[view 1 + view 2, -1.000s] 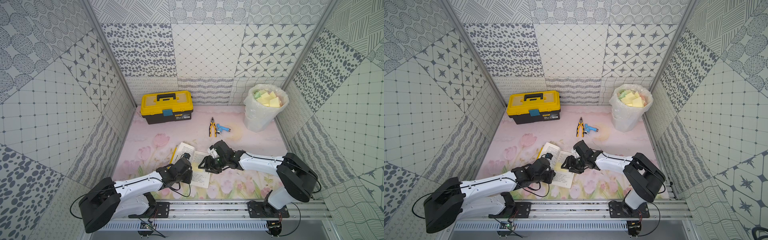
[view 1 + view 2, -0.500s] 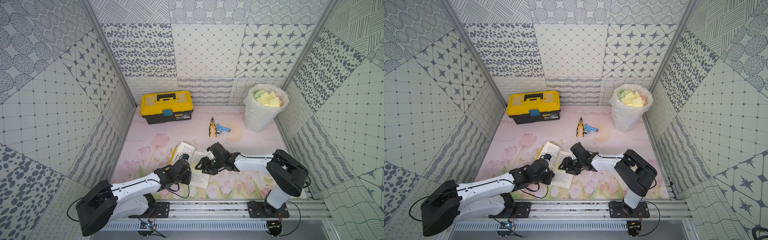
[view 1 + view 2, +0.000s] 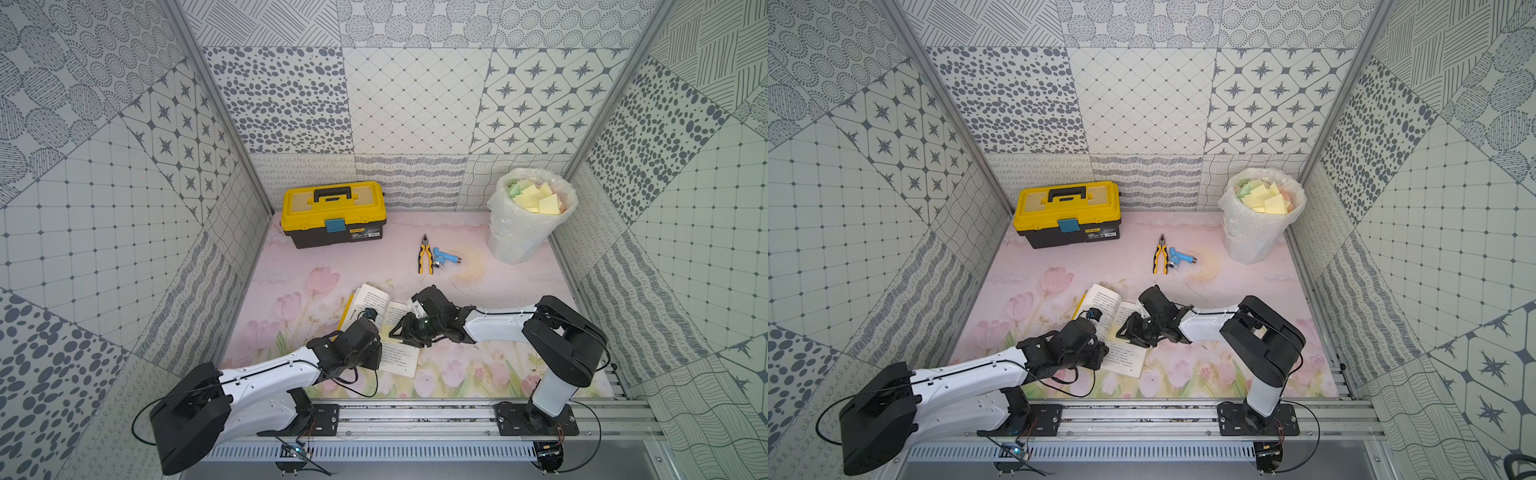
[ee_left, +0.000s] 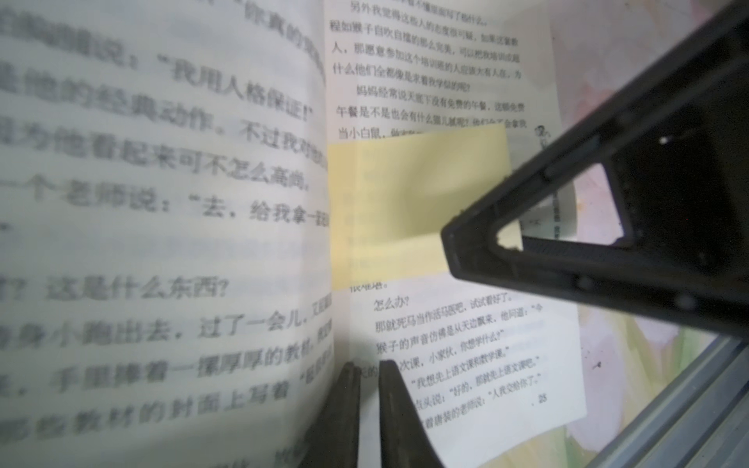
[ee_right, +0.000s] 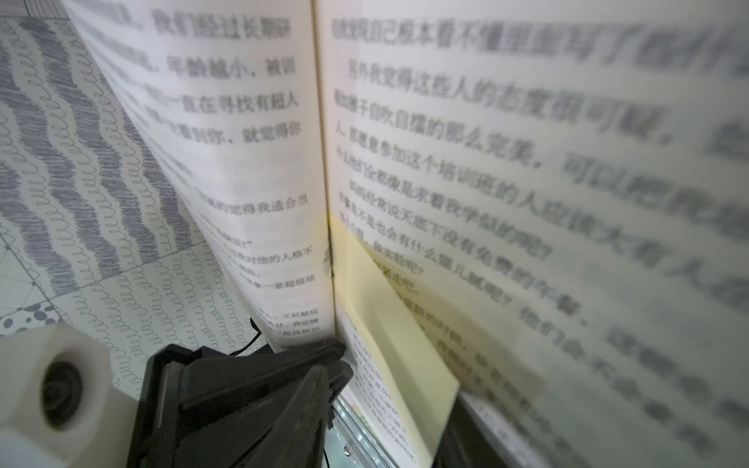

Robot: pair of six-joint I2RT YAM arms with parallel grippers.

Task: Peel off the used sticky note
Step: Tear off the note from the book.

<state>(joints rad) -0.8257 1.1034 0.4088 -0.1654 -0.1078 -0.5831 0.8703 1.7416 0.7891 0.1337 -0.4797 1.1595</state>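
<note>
An open book lies near the table's front. A yellow sticky note is stuck on its right page beside the spine. The note's outer edge is lifted off the page. My left gripper is shut and presses its tips on the page at the foot of the spine. My right gripper reaches in from the right. Its jaws are open and straddle the note's lifted edge: one finger lies under the note and the other stands clear of it.
At the back left stands a yellow toolbox. Yellow-handled pliers and a small blue tool lie mid-table. A bag-lined bin holding several discarded notes is at the back right. The metal rail runs along the front edge.
My right gripper has slid left across the page toward the spine, and its jaws have narrowed around the note's edge. The left gripper has stayed pressed on the book.
</note>
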